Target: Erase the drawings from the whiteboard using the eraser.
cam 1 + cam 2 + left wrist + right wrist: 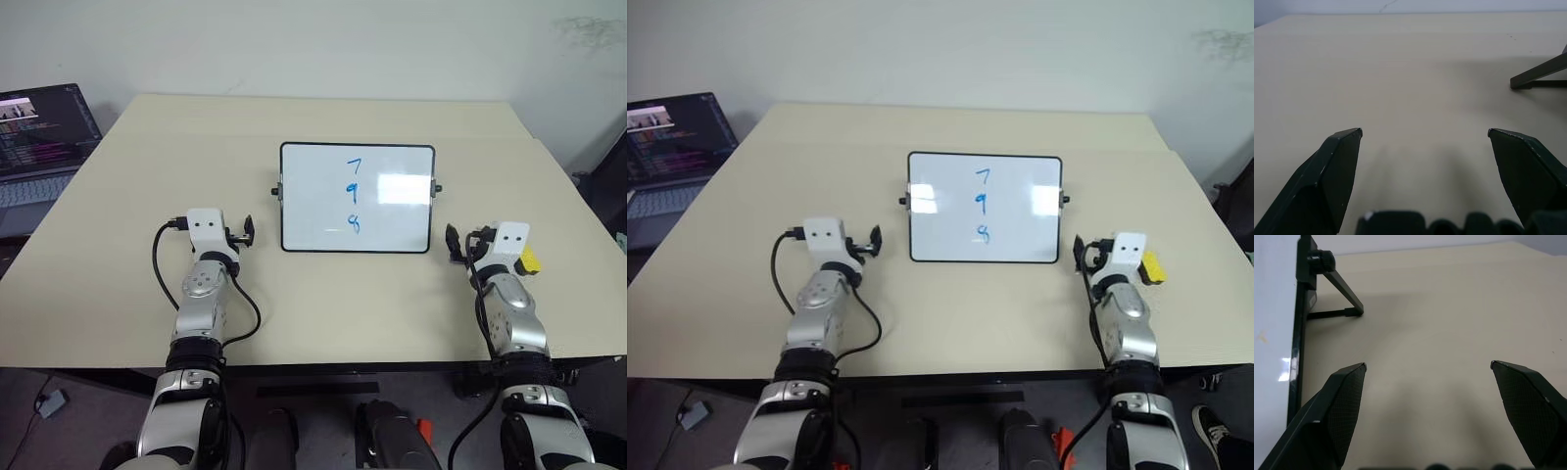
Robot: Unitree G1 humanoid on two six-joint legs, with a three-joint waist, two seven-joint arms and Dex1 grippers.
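Note:
The whiteboard (313, 206) stands propped at the middle of the table, its black frame (1295, 333) close beside my right gripper. Three small blue drawings (353, 194) run down its centre in a column. The yellow eraser (530, 259) lies on the table near the right edge, just right of my right wrist and partly hidden by it. My left gripper (1425, 131) hovers open over bare table to the left of the board, holding nothing. My right gripper (1428, 364) is open too, level with the board's lower right corner, with nothing between its fingers.
An open laptop (39, 137) sits off the table's far left corner. The beige table (294, 304) has bare room in front of and beside the board. The board's rear stand leg (1542, 73) juts out behind it. A wall is close behind.

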